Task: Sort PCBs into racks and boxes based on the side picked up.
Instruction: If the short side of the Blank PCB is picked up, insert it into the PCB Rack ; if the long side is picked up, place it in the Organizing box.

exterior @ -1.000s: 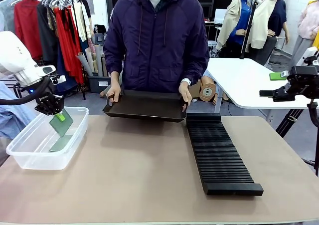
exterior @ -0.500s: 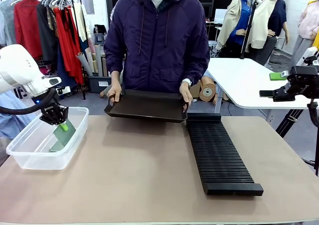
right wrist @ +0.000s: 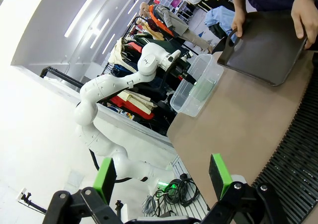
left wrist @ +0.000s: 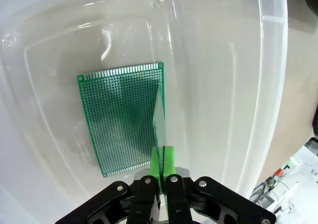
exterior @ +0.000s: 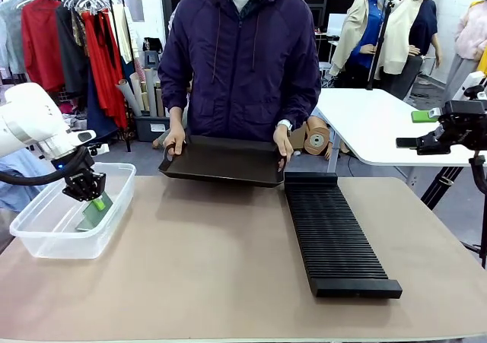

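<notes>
My left gripper (exterior: pixel 93 196) reaches down into the clear box (exterior: pixel 46 233) at the table's left, shut on the edge of a green PCB (exterior: pixel 97 206). In the left wrist view this PCB (left wrist: pixel 160 117) stands edge-on between the green pads of the left gripper (left wrist: pixel 163 165), just above a second PCB (left wrist: pixel 119 117) that lies flat on the box floor (left wrist: pixel 218 85). The long black ribbed rack (exterior: pixel 335 236) lies right of centre. My right gripper (exterior: pixel 415 130) hangs high at the far right, off the table. In its own view the right gripper (right wrist: pixel 161 177) is open with nothing between its fingers.
A person at the far side holds a shallow black tray (exterior: pixel 224 160) by both ends, tilted over the table's far edge beside the rack's far end. A white side table (exterior: pixel 373 122) stands behind at the right. The brown tabletop (exterior: pixel 205 259) stretches between box and rack.
My left gripper has come down and slightly toward the box's near side, taking the held PCB deeper into the box. The right arm, tray and person have stayed put.
</notes>
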Available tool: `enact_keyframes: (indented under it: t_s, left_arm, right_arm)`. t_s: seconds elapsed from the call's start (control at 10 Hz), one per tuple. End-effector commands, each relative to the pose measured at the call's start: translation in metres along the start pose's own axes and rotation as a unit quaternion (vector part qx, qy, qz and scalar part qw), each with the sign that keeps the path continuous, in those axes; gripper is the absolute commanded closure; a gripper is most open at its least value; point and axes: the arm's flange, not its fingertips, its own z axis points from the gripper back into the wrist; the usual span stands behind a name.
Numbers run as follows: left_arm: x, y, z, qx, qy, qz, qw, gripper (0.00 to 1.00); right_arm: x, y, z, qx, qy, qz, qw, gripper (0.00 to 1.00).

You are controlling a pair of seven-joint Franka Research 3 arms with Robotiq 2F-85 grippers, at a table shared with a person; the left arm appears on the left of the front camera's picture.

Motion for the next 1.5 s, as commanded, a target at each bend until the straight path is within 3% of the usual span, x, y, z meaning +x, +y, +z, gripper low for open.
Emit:
enact_keyframes:
  t_s: [0.0,0.2,0.7,1.4]
  left_arm:
    - [0.001,0.005,-0.005,0.001,-0.005,-0.003,1.000,1.00]
    - [0.002,0.008,-0.005,0.008,-0.006,0.003,1.000,0.97]
    - [-0.006,-0.002,0.026,0.043,-0.024,0.012,0.999,0.01]
    - [-0.025,-0.027,0.067,0.075,-0.050,0.024,0.996,0.00]
  right_arm:
    - [0.001,0.002,0.000,0.003,-0.001,0.004,1.000,0.00]
    - [0.001,0.002,0.000,0.003,-0.001,0.004,1.000,0.00]
    - [0.001,0.002,0.000,0.003,-0.001,0.004,1.000,0.00]
    - [0.001,0.002,0.000,0.003,-0.001,0.004,1.000,0.00]
